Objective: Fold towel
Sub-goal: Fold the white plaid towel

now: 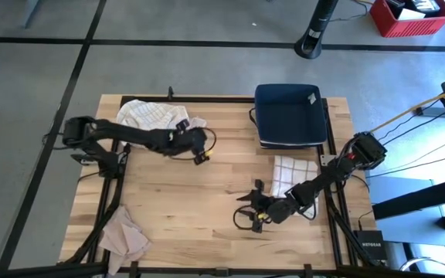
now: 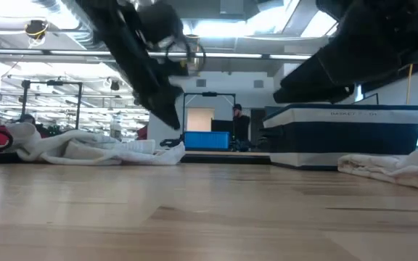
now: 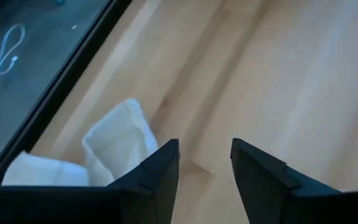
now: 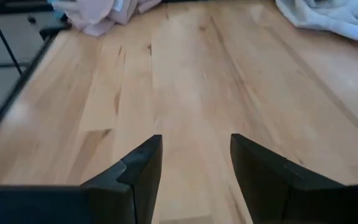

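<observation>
We see a wooden table (image 1: 199, 193) carrying everything. The largest thing on it is a dark blue basket (image 1: 288, 114) at the far edge, right of centre. Next comes a crumpled white towel (image 1: 151, 114) at the far left, under the left arm, then a checked towel (image 1: 290, 171) lying just in front of the basket, and a pinkish cloth (image 1: 123, 232) bunched at the near left corner.

The left gripper (image 3: 205, 165) hangs above bare wood just beside the white towel's edge, its fingers spread and holding nothing. The right gripper (image 4: 196, 162) hovers over the open middle of the table, near the checked towel but apart from it; its fingers are likewise parted and empty.

From the low view the white towel looks loosely heaped rather than folded, though we cannot be sure at that angle. Beyond the table a person (image 2: 238, 127) stands in the room.
</observation>
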`<act>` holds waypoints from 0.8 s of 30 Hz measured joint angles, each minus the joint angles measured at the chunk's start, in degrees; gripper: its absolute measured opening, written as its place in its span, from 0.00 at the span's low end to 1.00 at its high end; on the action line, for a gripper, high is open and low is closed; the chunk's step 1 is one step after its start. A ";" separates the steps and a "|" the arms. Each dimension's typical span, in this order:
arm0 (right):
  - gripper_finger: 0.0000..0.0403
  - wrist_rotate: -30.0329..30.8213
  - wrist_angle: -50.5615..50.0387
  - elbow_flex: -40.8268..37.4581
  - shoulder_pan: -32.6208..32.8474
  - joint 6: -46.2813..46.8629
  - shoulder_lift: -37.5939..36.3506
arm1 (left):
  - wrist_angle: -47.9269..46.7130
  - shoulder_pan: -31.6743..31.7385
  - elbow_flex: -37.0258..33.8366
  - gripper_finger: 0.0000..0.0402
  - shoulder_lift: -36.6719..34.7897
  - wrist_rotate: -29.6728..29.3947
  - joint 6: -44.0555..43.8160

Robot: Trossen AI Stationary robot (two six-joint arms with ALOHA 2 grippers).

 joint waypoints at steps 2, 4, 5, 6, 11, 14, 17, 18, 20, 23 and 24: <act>0.48 -0.36 1.03 -0.14 0.02 0.78 0.00 | 2.09 2.74 0.00 0.34 2.64 -0.25 1.48; 0.48 -1.77 0.68 -0.19 0.02 1.41 0.00 | 3.43 5.18 0.00 0.34 5.20 -0.36 1.57; 0.48 -2.46 0.62 -0.21 0.02 1.76 0.00 | 4.06 6.29 0.00 0.34 6.57 -0.46 1.80; 0.48 -2.89 0.66 -0.19 0.02 2.06 0.00 | 4.96 7.25 0.00 0.34 7.75 -0.52 2.06; 0.48 -4.11 -0.16 -0.20 0.02 2.59 0.00 | 8.07 10.89 -0.01 0.34 12.43 -0.41 1.75; 0.48 -4.11 -0.09 -0.19 0.02 2.64 0.00 | 9.39 11.57 -0.02 0.31 13.71 0.92 2.14; 0.48 -4.11 -0.06 -0.19 0.02 2.64 0.00 | 9.80 11.35 -0.02 0.19 13.82 2.40 3.50; 0.48 -4.11 -0.06 -0.19 0.02 2.64 0.00 | 9.90 11.13 -0.02 0.13 13.76 2.75 3.65; 0.48 -4.11 -0.06 -0.19 0.02 2.64 0.00 | 9.50 10.33 -0.02 0.04 13.18 3.57 3.96; 0.48 -4.11 0.20 -0.19 0.02 2.64 0.00 | 8.08 7.65 0.60 0.03 10.34 3.92 3.32; 0.48 -4.11 0.39 -0.19 0.02 2.65 0.00 | 6.77 6.28 1.18 0.02 8.86 3.99 3.21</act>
